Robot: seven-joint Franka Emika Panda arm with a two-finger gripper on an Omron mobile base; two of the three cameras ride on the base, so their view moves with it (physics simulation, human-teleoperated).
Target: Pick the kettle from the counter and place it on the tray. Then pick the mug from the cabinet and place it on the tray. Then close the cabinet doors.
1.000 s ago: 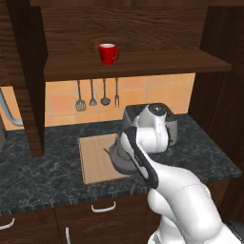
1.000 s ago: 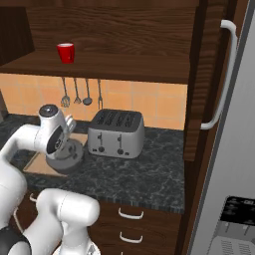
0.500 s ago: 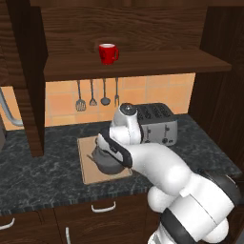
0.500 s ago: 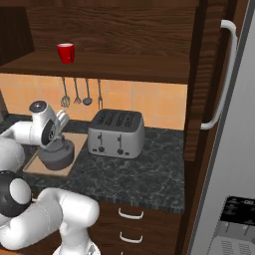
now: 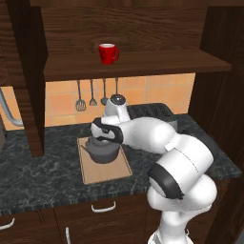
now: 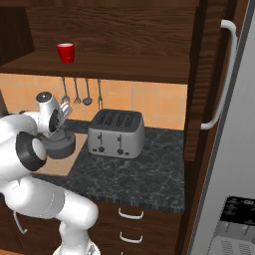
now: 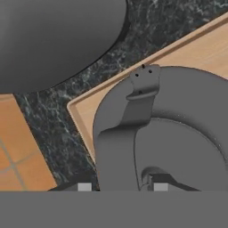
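Note:
The dark grey kettle (image 5: pixel 102 151) (image 6: pixel 62 147) is over the light wood tray (image 5: pixel 108 172) (image 6: pixel 54 165), at or just above its board; I cannot tell if it touches. My gripper (image 5: pixel 105 135) (image 7: pixel 122 187) is shut on the kettle's dark grey arched handle (image 7: pixel 127 129), which runs between the fingertips (image 7: pixel 84 187) in the hand view. The tray's corner (image 7: pixel 89 104) shows under the kettle's body (image 7: pixel 182 116). The red mug (image 5: pixel 108 53) (image 6: pixel 65 52) stands on the cabinet shelf (image 5: pixel 152 63). Both cabinet doors (image 5: pixel 29 76) (image 6: pixel 201 94) stand open.
The silver toaster (image 6: pixel 116 133) stands on the black counter (image 5: pixel 43 178) right of the tray, partly behind my arm in the left base view. Utensils (image 5: pixel 93 93) hang on the orange tile wall. A pale appliance front (image 6: pixel 239 149) is at the far right.
My arm has swung left, carrying the kettle a little further left over the tray. The mug and doors are unchanged.

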